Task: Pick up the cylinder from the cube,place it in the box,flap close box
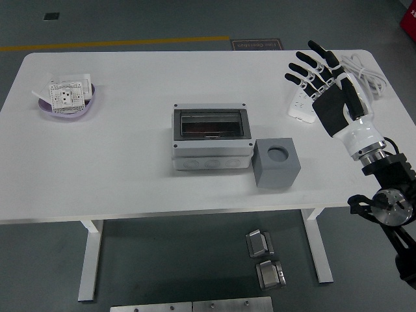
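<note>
A grey cube [277,163] with 1 round hole on top sits mid-table, touching the right side of the box [211,139]. No cylinder shows. The right hand [330,91], fingers spread and empty, hovers over a power strip [300,106] at far right.

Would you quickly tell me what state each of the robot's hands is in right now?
Left hand: not in view.
Right hand: open, fingers spread, holding nothing, above the table's right side.
</note>
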`<action>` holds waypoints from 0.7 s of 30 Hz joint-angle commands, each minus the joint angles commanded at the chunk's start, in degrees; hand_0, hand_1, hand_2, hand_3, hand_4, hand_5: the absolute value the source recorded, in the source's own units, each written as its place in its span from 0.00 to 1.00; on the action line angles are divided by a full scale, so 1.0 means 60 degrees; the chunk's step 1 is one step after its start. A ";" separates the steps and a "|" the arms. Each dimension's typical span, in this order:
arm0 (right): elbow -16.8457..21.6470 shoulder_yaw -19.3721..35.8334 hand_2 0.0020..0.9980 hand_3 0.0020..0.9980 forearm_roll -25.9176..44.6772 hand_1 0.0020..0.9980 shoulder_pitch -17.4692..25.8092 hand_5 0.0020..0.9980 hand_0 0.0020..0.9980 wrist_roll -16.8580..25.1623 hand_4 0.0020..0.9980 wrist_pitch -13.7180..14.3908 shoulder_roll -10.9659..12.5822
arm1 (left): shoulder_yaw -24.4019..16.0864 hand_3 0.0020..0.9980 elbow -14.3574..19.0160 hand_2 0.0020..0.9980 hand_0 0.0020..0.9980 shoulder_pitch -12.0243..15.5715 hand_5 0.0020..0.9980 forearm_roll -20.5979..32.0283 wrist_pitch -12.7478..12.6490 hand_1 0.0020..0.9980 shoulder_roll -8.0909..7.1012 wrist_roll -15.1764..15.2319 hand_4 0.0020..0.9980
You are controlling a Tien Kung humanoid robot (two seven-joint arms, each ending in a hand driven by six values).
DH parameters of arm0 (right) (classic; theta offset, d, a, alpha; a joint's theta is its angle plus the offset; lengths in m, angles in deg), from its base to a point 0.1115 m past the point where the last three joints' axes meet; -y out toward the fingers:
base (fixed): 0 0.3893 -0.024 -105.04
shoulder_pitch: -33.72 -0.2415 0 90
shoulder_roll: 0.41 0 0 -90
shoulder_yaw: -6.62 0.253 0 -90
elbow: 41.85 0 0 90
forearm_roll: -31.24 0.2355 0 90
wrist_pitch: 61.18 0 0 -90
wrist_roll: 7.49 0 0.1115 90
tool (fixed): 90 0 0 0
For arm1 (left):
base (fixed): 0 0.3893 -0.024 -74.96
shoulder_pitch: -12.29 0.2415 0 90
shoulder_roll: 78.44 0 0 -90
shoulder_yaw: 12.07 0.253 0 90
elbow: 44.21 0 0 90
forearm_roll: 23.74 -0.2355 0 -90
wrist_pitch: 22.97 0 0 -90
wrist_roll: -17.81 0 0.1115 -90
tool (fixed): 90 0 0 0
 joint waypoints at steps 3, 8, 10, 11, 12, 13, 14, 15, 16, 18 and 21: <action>-0.0025 -0.0156 0.72 0.77 -0.0885 0.66 0.0019 0.51 0.68 -0.0385 0.72 0.0736 0.0022 | -0.0005 0.68 -0.0012 0.59 0.62 0.0010 0.26 0.0000 0.0000 0.63 -0.0015 -0.0004 0.71; -0.0603 -0.0064 0.72 0.74 -0.2752 0.68 0.0148 0.52 0.72 -0.1142 0.72 0.1987 0.0027 | -0.0011 0.68 -0.0016 0.59 0.62 0.0063 0.26 -0.0009 0.0018 0.63 -0.0040 -0.0029 0.71; -0.0714 0.0009 0.72 0.74 -0.3439 0.68 0.0169 0.52 0.72 -0.1187 0.72 0.2310 0.0042 | 0.0046 0.68 -0.0033 0.59 0.62 0.0085 0.26 0.0036 0.0031 0.63 -0.0036 -0.0043 0.71; -0.0746 0.0060 0.72 0.74 -0.3840 0.68 0.0172 0.52 0.72 -0.1174 0.72 0.2428 0.0058 | 0.0079 0.68 -0.0046 0.59 0.62 0.0093 0.26 0.0069 0.0038 0.63 -0.0030 -0.0049 0.71; -0.0758 0.0124 0.72 0.74 -0.4230 0.68 0.0175 0.52 0.72 -0.1128 0.72 0.2489 0.0077 | 0.0086 0.68 -0.0049 0.59 0.62 0.0094 0.26 0.0078 0.0043 0.63 -0.0024 -0.0051 0.71; -0.0759 0.0183 0.72 0.74 -0.4523 0.68 0.0181 0.52 0.72 -0.1068 0.72 0.2514 0.0091 | 0.0070 0.68 -0.0044 0.59 0.62 0.0089 0.26 0.0060 0.0046 0.63 -0.0022 -0.0049 0.71; -0.0756 0.0243 0.71 0.72 -0.4799 0.67 0.0191 0.53 0.72 -0.0998 0.72 0.2534 0.0100 | 0.0043 0.68 -0.0033 0.60 0.62 0.0080 0.26 0.0030 0.0047 0.63 -0.0022 -0.0046 0.71; -0.0751 0.0301 0.71 0.72 -0.5068 0.67 0.0207 0.53 0.72 -0.0925 0.72 0.2538 0.0102 | 0.0003 0.68 -0.0019 0.60 0.62 0.0066 0.26 -0.0009 0.0049 0.63 -0.0027 -0.0044 0.71; -0.0744 0.0359 0.71 0.72 -0.5246 0.67 0.0241 0.53 0.72 -0.0832 0.72 0.2501 0.0100 | -0.0047 0.68 -0.0005 0.60 0.62 0.0049 0.26 -0.0049 0.0049 0.63 -0.0038 -0.0039 0.71; -0.0732 0.0483 0.71 0.72 -0.5131 0.67 0.0337 0.53 0.72 -0.0572 0.72 0.2387 0.0088 | -0.0133 0.68 0.0019 0.60 0.62 0.0016 0.26 -0.0112 0.0049 0.63 -0.0072 -0.0035 0.71; -0.0733 0.0647 0.71 0.71 -0.4668 0.67 0.0448 0.53 0.71 -0.0274 0.71 0.2292 0.0077 | -0.0205 0.68 0.0040 0.59 0.62 0.0020 0.27 -0.0149 0.0047 0.63 -0.0124 -0.0037 0.71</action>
